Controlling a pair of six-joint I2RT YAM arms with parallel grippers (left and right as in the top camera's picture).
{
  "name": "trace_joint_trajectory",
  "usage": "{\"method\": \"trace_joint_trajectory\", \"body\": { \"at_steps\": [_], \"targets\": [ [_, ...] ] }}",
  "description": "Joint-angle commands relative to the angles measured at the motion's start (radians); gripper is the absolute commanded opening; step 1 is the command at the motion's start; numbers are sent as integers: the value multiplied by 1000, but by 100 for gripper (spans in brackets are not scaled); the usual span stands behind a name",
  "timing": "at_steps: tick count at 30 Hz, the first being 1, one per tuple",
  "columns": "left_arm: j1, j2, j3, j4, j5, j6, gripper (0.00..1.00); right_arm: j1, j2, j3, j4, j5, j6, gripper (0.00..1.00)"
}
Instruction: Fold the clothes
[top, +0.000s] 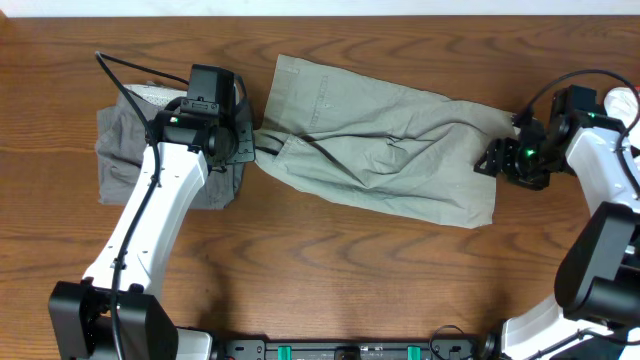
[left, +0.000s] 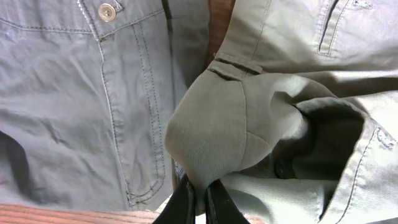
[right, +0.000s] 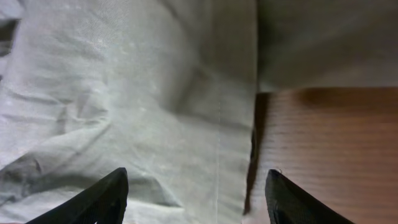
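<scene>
Overhead view: the khaki shorts (top: 380, 150) are rumpled and partly held up off the table (top: 330, 270), just to the right of the grey shorts (top: 118, 150), with their near end almost touching that pile. Their long axis is running directly away from the grey shorts, tilting slightly toward the robot at the far end.

The left tool (left: 198, 190) is pinching shut on a bunched fold of khaki cloth at the end nearest the grey shorts. Its arm is reaching across the grey pile.

The right tool (right: 196, 174) is standing open at the end farthest from the grey shorts, fingers straddling the side edge of the cloth and gripping nothing. Contact with the fabric cannot be confirmed.

Assessment: each arm is covering its own end. Any fold along the long axis is depending on the right tool, since the far end is lying loose.
</scene>
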Motion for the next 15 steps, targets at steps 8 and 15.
{"method": "trace_joint_trajectory", "body": {
  "at_steps": [8,15],
  "targets": [
    [4,1,8,-1,-18,16,6,53,93,5,-14,-56,-37,24],
    [4,1,8,-2,-8,16,6,39,5,50,-17,-376,-37,1]
  ]
}}
